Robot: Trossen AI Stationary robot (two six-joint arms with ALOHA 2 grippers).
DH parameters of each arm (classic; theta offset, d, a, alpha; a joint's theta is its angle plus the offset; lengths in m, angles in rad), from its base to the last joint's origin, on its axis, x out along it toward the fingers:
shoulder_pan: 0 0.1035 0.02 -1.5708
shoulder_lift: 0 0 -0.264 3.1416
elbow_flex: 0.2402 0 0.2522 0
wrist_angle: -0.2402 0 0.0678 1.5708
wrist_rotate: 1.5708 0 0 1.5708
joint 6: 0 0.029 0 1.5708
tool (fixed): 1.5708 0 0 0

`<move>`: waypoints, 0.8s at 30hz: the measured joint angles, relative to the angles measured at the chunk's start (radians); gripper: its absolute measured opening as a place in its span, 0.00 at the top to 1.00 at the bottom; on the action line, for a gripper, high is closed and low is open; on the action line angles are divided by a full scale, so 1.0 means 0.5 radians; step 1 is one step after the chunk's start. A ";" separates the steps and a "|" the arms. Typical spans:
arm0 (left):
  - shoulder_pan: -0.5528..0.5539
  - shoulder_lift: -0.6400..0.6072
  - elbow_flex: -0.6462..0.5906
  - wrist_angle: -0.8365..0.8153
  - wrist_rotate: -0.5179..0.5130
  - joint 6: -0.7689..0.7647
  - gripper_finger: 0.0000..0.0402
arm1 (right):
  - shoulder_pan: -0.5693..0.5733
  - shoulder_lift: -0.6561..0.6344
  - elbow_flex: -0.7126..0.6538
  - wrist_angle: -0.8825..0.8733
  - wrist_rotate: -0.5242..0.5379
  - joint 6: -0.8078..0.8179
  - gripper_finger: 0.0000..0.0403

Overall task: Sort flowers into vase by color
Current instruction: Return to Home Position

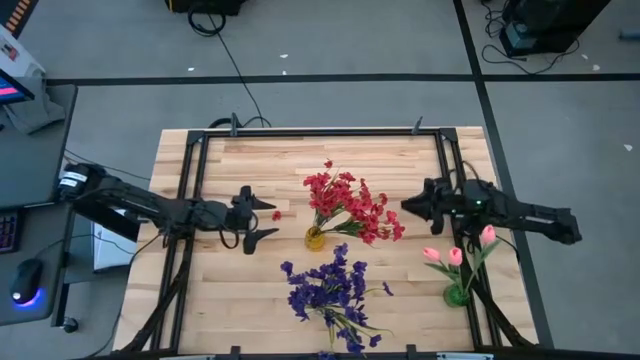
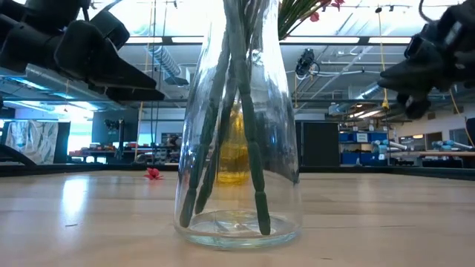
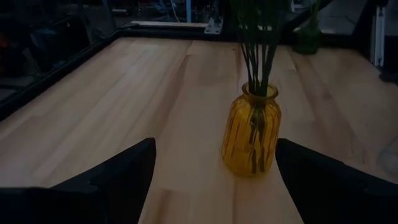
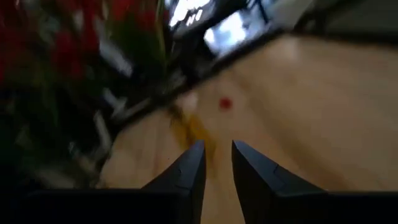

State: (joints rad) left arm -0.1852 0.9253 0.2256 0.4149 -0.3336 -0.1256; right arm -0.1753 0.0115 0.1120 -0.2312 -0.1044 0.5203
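Observation:
Red blooms (image 1: 350, 205) stand with their stems in a yellow ribbed vase (image 1: 315, 238) at the table's middle. Purple blooms (image 1: 328, 285) stand in a clear glass vase (image 2: 237, 185) by the near edge, their stem ends on its bottom. Pink tulip buds (image 1: 455, 252) rise from a small green vase (image 1: 456, 295) at the near right. My left gripper (image 1: 268, 221) hovers open to the left of the yellow vase (image 3: 252, 134), which shows ahead between its fingers (image 3: 214, 155). My right gripper (image 1: 404, 205) hovers to the right of the red blooms, with its fingers nearly together (image 4: 217, 149) and nothing between them.
A loose red petal (image 1: 276, 215) lies on the wood between my left gripper and the yellow vase. A black metal frame (image 1: 320, 132) runs along the table's far edge and down both sides. Bare wood lies at the far left and far right of the vases.

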 joint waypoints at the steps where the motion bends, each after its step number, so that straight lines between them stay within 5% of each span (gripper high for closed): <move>1: 0.000 0.018 0.000 0.019 0.014 0.035 0.17 | 0.000 0.001 -0.034 0.012 -0.075 -0.006 0.79; 5: 0.000 0.078 -0.001 0.135 0.106 0.248 0.17 | 0.001 0.034 -0.072 0.179 -0.104 -0.126 0.81; 14: -0.052 0.197 -0.001 0.030 0.235 0.507 0.17 | -0.008 0.031 -0.072 0.146 0.329 -0.308 0.81; 19: -0.101 0.228 -0.059 0.084 0.607 0.607 0.17 | -0.008 0.031 -0.072 0.145 0.323 -0.264 0.81; 24: -0.105 0.180 -0.419 0.774 0.702 0.519 0.17 | -0.008 0.031 -0.072 0.147 0.326 -0.136 0.81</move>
State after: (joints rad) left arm -0.2379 1.0152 0.0159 0.8018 0.0174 0.1338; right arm -0.1795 0.0269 0.0761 -0.1577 0.0586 0.4522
